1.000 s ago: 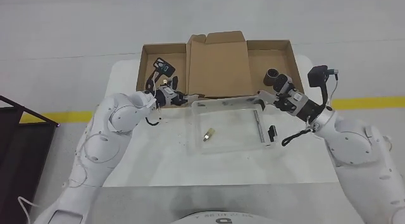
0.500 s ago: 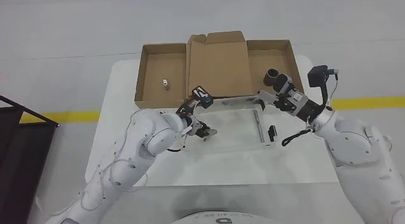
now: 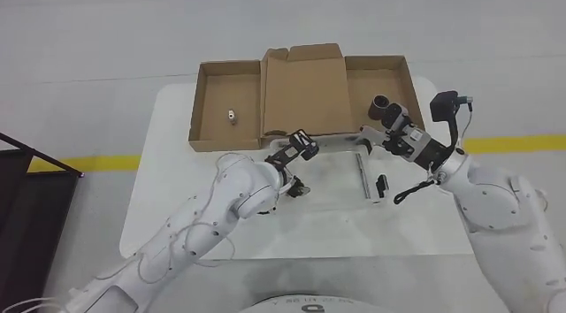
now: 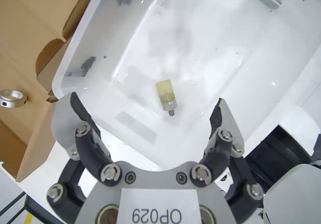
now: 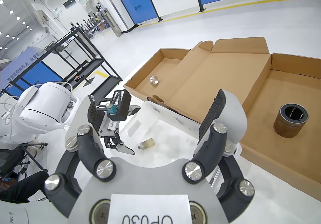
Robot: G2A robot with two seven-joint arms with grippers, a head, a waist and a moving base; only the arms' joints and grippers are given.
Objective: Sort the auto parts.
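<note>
A small cream cylinder with a metal stud (image 4: 165,96) (image 5: 147,144) lies on the floor of the clear plastic tray (image 3: 329,142) (image 4: 75,59). My left gripper (image 4: 146,105) (image 3: 299,187) (image 5: 123,146) hangs open just above it, one finger on either side and not touching. A silver ring (image 3: 231,117) (image 4: 12,98) (image 5: 153,80) sits in the left compartment of the cardboard box (image 3: 305,92). A dark cylindrical bushing (image 3: 381,102) (image 5: 289,120) stands in the right compartment. My right gripper (image 5: 156,102) (image 3: 370,134) is open and empty by the tray's far right corner.
The box's raised middle flap (image 3: 305,92) stands between the two compartments, directly behind the tray. A small black piece (image 3: 379,186) lies on the white table (image 3: 177,163) just right of the tray. Dark specks dot the tray floor.
My left arm swung from the box's left compartment, where the silver ring now lies, to the tray and over the cream cylinder. The right arm has kept still.
</note>
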